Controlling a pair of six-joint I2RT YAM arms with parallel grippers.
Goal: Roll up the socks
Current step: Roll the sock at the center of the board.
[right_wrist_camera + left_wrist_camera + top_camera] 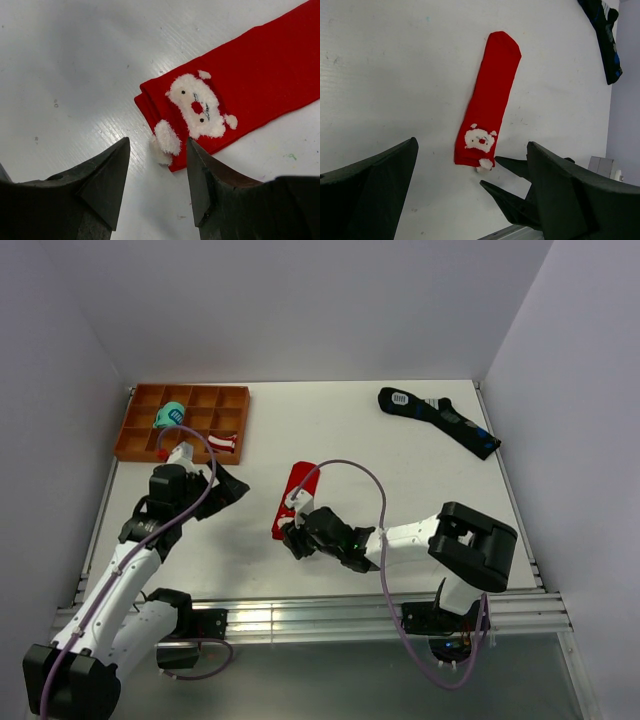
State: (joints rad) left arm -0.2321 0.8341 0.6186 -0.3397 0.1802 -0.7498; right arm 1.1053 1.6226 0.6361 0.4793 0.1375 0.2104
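Right wrist view: right gripper [159,150] jaws spread, one finger either side of the white tuft [166,137] at the near end of the socks [260,75]. The tuft sits in the gap, not pinched; the right-hand finger is just beside the socks' edge, contact unclear. Socks are a flat red strip on the table [380,460], unrolled, with a white face motif [197,107] just above the tuft end.

Left gripper [232,490] jaws spread wide, nothing between them. It is left of the socks, apart from them, above bare table.

Far right of the socks and well apart: black socks [440,418] with blue marks, lying flat. Far left of the socks: orange compartment tray [135,435] holding a teal item [168,416] and a red-and-white striped bundle [222,443].
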